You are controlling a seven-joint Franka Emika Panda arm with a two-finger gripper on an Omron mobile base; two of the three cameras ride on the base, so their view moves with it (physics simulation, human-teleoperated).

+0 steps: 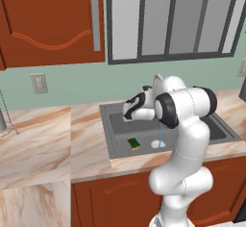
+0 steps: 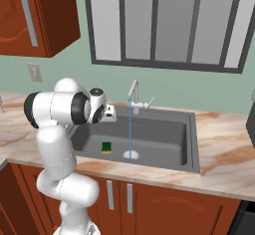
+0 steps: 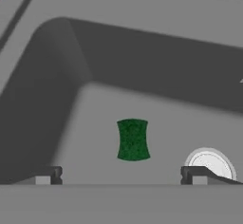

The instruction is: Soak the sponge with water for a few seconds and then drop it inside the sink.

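Observation:
The green and yellow sponge (image 1: 133, 144) (image 2: 106, 147) (image 3: 133, 139) lies flat on the floor of the dark grey sink (image 1: 106, 125) (image 2: 195, 144) (image 3: 142, 61), in its left part. My gripper (image 1: 128, 117) (image 2: 110, 117) (image 3: 121, 174) hangs above the sponge, open, with nothing between its fingers and clear of the sponge. A thin light-blue stream of water (image 1: 161, 133) (image 2: 130, 129) falls straight onto the round silver drain (image 1: 158, 144) (image 2: 131, 154) (image 3: 211, 163), to the right of the sponge and apart from it.
The silver faucet (image 2: 133, 92) stands at the back rim of the sink. Marble counter (image 1: 43, 139) (image 2: 224, 154) runs on both sides. A wall outlet (image 1: 39, 83) and red upper cabinets (image 1: 53, 19) are to the left, and a window (image 2: 164, 20) is behind the sink.

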